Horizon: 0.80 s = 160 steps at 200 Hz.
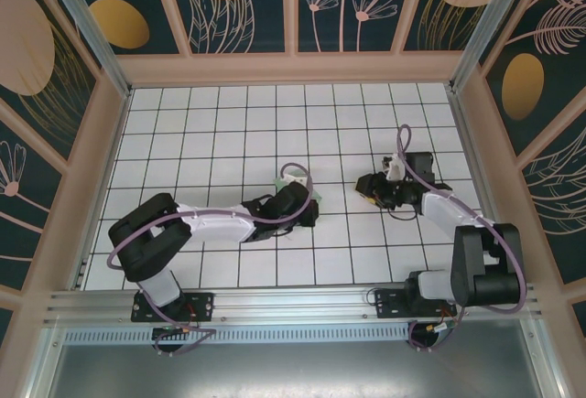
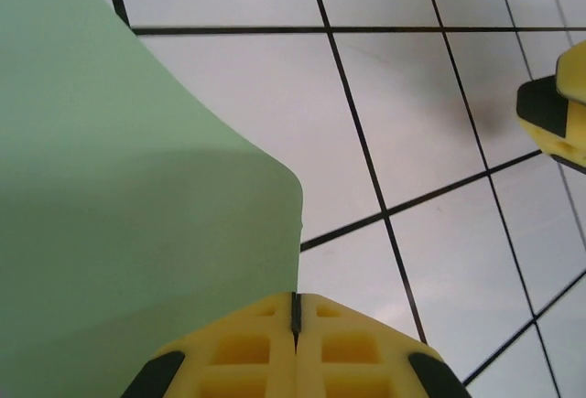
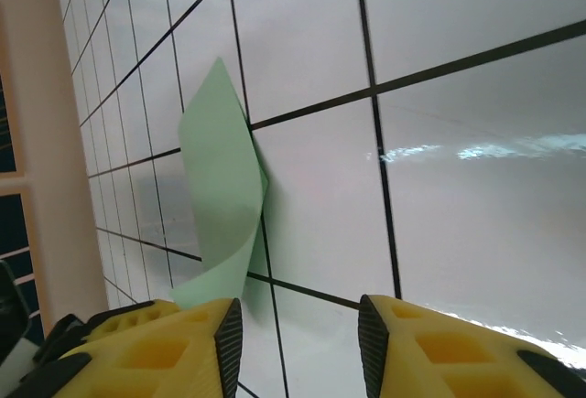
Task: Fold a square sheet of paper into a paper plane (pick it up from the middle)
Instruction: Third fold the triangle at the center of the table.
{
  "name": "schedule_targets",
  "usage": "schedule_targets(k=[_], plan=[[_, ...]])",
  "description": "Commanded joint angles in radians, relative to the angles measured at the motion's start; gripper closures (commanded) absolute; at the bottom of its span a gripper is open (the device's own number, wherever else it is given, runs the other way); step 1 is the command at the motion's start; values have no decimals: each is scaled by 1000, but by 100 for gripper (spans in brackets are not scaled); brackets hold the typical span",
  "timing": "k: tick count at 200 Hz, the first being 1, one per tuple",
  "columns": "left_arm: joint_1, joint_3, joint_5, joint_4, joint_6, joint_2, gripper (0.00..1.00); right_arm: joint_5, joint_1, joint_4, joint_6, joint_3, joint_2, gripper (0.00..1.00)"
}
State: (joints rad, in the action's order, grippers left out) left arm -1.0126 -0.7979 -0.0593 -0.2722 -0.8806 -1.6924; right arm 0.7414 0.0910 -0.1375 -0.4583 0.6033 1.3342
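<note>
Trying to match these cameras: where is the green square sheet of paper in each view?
Top external: square sheet of paper, a green sliver at centre.
Left wrist: left half, reaching the shut left end effector.
Right wrist: curled, left of centre.
Shared landmark: the black-gridded white table.

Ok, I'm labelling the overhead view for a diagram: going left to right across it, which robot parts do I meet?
Left arm's base → left end effector → right end effector → right arm's base.
</note>
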Motion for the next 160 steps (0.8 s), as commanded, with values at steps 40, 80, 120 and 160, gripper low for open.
schedule_targets(k=[40, 80, 120, 160], plan=[[33, 224, 73, -486, -177, 61, 100, -28, 139, 13, -4, 110, 85, 64], [54, 294, 85, -557, -190, 74, 100, -40, 230, 50, -31, 172, 170, 68], [57, 338, 106, -592, -199, 71, 100, -100, 305, 0, 13, 329, 318, 82], [57, 344, 125, -605, -201, 53, 100, -83, 372, -100, 108, 515, 508, 85]])
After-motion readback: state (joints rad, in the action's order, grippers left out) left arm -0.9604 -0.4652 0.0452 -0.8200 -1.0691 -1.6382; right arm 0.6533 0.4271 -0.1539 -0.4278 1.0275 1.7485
